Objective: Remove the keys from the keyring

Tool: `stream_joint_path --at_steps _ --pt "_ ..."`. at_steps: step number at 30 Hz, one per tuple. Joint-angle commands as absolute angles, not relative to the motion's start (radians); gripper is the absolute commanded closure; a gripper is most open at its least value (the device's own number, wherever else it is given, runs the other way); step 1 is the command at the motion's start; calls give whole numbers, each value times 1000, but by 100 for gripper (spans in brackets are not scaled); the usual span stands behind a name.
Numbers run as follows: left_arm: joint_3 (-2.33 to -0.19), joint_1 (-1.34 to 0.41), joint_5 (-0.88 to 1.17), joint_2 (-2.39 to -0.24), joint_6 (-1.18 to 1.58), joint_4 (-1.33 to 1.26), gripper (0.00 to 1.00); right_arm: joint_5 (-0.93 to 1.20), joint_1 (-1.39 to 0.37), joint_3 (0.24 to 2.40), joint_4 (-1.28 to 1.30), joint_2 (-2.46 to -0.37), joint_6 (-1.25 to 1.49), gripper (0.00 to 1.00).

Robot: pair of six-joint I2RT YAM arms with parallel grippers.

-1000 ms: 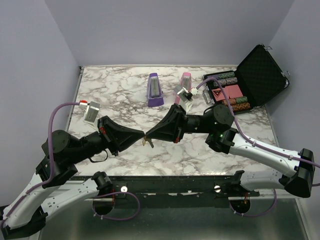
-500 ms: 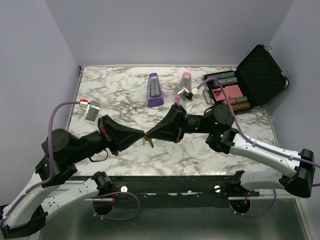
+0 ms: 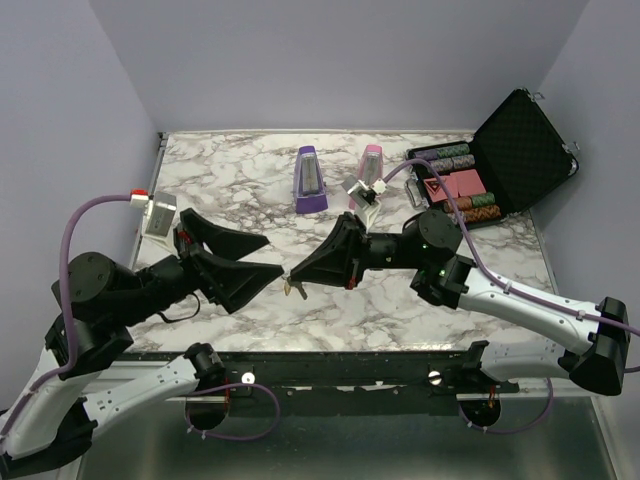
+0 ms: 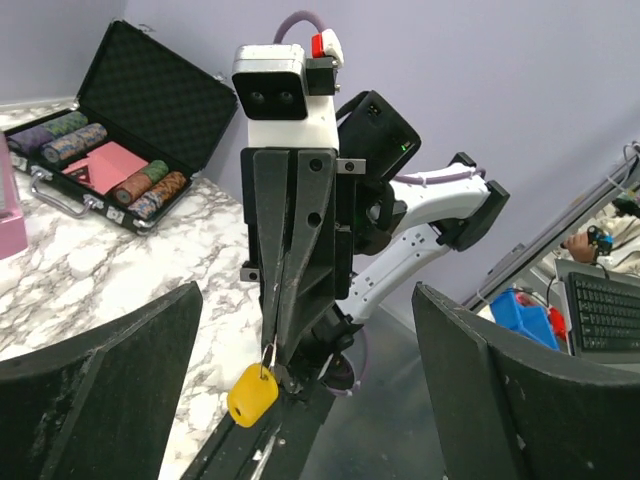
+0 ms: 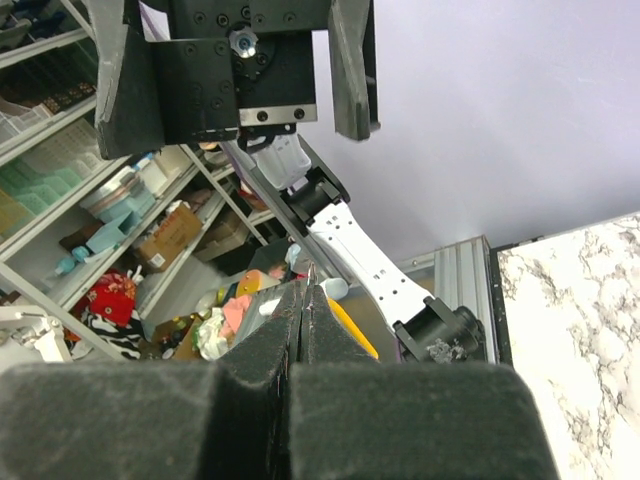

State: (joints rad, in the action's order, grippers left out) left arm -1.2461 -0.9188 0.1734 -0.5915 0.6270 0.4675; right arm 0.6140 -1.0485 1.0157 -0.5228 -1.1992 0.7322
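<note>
The right gripper point(image 3: 291, 281) has its two black fingers pressed flat together, pinching the thin wire ring of the small gold-and-silver metal keys with a bright yellow tag point(image 3: 297, 291). The keys dangle just under its fingertips, over the front part of the white-and-grey marble table point(image 3: 220, 170). In the left wrist view the yellow tag hangs from the ring right below the closed tips.

The left gripper point(image 3: 274, 254) faces it from the left with its jaws spread wide and nothing between them. Its fingertips sit just beside the right gripper's tip, apart from the keys. From its own camera the two broad black fingers point(image 4: 110, 390) frame the right gripper on either side.

Further back stand a tall purple metronome point(image 3: 308, 180) and, to its right, a pink metronome point(image 3: 371, 158), partly hidden by the right arm's wrist camera. At the back right corner lies an open black case point(image 3: 525, 135) with rows of poker chips point(image 3: 478, 210) inside, well apart from both grippers.
</note>
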Motion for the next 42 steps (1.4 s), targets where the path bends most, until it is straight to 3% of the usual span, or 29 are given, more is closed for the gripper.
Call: stream_joint_path --at_steps 1,15,28,39,42 --pt "-1275 -925 94 -560 568 584 5 589 -1055 1002 -474 -1167 706 99" --pt "-1192 -925 89 -465 419 853 9 578 -1055 1049 -238 -1175 644 99" --pt "-1180 -925 277 -477 368 805 13 744 -1057 1166 72 -1264 525 99" --pt "-1238 -925 371 -598 325 779 28 798 -1055 1212 123 -1262 500 99" --pt "-1244 -925 397 -623 321 776 35 810 -1057 1213 127 -1252 499 99"
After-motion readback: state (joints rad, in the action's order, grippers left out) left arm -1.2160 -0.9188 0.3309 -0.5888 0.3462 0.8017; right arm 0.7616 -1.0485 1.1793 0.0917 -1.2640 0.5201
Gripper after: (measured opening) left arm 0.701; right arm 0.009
